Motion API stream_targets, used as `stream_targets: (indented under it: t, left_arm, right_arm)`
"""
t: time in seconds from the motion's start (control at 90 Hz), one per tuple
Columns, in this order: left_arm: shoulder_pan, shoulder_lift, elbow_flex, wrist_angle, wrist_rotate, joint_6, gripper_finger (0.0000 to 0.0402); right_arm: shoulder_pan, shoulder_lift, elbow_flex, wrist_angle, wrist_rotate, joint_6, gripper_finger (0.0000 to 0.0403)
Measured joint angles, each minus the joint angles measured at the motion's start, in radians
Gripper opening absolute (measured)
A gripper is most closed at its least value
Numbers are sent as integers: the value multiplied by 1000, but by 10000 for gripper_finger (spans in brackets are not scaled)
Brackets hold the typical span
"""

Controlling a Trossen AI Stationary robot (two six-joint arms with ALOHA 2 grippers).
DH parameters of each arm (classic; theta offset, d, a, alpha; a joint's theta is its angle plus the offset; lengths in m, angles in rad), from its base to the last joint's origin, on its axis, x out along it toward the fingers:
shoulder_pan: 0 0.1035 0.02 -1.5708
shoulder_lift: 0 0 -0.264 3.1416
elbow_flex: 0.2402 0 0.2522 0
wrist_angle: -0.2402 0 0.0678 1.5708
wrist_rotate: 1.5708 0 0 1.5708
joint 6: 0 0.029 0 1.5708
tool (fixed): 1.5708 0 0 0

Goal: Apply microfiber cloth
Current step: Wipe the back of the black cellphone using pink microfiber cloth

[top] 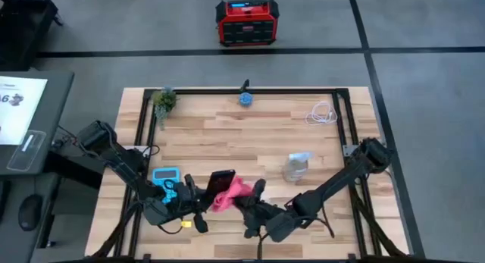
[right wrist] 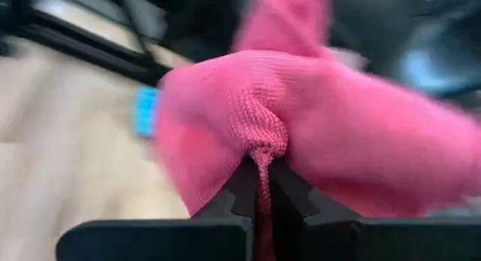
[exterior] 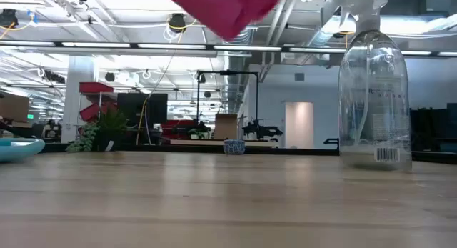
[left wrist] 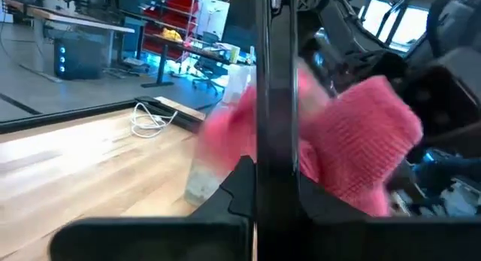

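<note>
While the left end effector (top: 198,210) grips the black phone (top: 220,181) edge-on near the front of the desk (top: 250,134), its fingers clamped on the phone's flat faces, the right end effector (top: 246,206) holds the microfiber cloth (top: 231,193) right against it. In the right wrist view the two dark fingertips (right wrist: 248,189) are pinched together on a gathered fold of the pink fabric (right wrist: 301,133), which bunches out on both sides above them. The left wrist view shows the phone (left wrist: 272,88) standing as a dark upright bar between that arm's own fingers (left wrist: 240,187), with the cloth (left wrist: 361,148) spread behind and beside it, touching or very nearly touching the phone's face. From the low view, the cloth (exterior: 225,8) hangs raised clear of the desk surface (exterior: 214,205), at the top of the picture. A light blue calculator (top: 166,176) lies on the desk just beside the left arm, and the clear spray bottle (top: 296,167) stands upright to the right of the cloth, apart from it. Farther back on the desk are a small potted plant (top: 164,100), a small blue round object (top: 246,98) and a coiled white cable (top: 322,114). On the floor beyond the desk sits a red and black box (top: 245,22).
</note>
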Motion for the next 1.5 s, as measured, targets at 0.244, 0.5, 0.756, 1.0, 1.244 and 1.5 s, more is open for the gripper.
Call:
stream_targets:
  t: [0.244,0.5,0.756,1.0,1.244,1.5]
  left_arm:
    - [17,0,0,-2,-6,-5,7]
    - [38,-1,0,6,54,4,7]
    - [18,-2,1,-34,90,4,7]
    - [18,-2,1,-59,179,-19,7]
    - [15,-1,1,-65,260,20,7]
    - [-7,-1,1,-53,261,24,7]
  right_arm:
    - [-33,17,0,179,-98,-63,0]
    - [-58,17,0,147,71,-105,0]
    - [9,-17,0,246,322,-314,0]
    - [12,-55,0,359,213,-371,0]
    - [-18,-51,0,159,-60,-207,0]
    - [1,-50,0,253,81,-187,0]
